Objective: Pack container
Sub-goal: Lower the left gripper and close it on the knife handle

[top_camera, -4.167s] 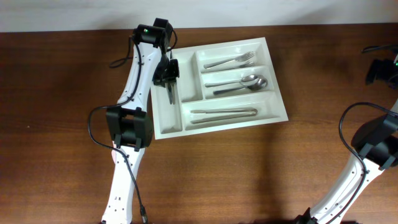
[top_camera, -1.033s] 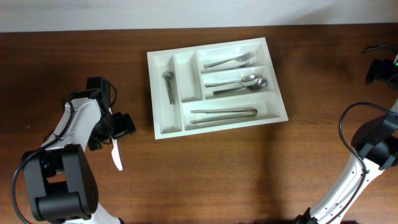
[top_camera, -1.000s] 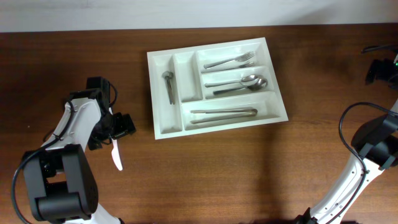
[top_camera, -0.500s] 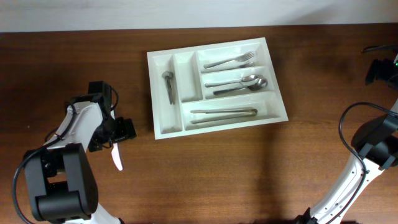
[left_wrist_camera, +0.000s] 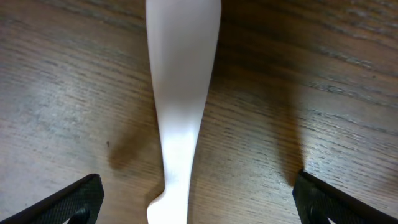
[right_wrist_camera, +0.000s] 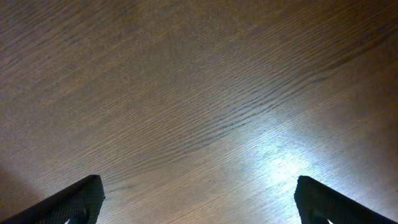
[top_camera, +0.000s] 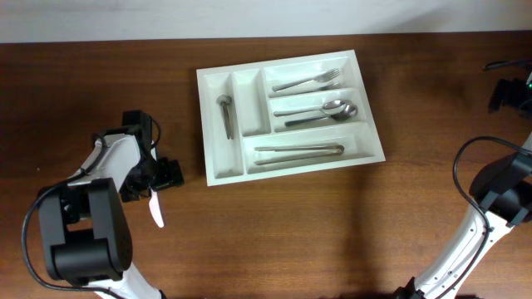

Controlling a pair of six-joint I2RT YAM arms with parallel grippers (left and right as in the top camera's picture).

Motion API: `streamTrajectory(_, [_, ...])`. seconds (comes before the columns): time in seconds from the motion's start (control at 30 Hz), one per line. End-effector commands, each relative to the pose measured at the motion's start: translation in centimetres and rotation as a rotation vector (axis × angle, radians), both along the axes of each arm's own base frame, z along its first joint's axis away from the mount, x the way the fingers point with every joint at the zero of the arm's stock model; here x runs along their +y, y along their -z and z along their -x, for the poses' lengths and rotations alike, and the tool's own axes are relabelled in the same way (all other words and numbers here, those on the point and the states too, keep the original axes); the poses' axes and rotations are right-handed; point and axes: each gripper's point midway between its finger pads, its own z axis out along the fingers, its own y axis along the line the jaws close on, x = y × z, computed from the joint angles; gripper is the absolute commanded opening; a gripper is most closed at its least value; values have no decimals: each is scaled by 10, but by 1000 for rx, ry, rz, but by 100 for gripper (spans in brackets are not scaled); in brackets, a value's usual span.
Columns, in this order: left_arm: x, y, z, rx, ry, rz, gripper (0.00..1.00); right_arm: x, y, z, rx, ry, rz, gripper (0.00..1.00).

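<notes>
The tray (top_camera: 247,104) sits far-centre on the table (top_camera: 332,224), metal cutlery (top_camera: 320,112) in four compartments, one narrow slot bare. To its left a white utensil (top_camera: 155,213) lies unpacked on the wood. The left gripper (top_camera: 152,184) hovers over it, jaws wide, grasping nothing. The right gripper (right_wrist_camera: 199,202) idles open, well apart.

Soft even light, glare on table (right_wrist_camera: 280,163) (right wrist)

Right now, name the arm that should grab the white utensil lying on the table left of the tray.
Left. The left pincer hangs open right over the white utensil, which lies between its fingertips, close beside the container. The right pincer, also open, is far off beyond the container's other side.
</notes>
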Motion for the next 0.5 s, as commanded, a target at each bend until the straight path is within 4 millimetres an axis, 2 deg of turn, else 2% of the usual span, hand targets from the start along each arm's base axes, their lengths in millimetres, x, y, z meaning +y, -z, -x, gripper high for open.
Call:
streamTrajectory(0.0, [0, 5, 2, 13, 53, 10, 99, 1, 0, 1, 0, -6, -5, 99])
streamTrajectory(0.47, [-1, 6, -3, -5, 58, 12, 99, 1, 0, 1, 0, -6, -5, 99])
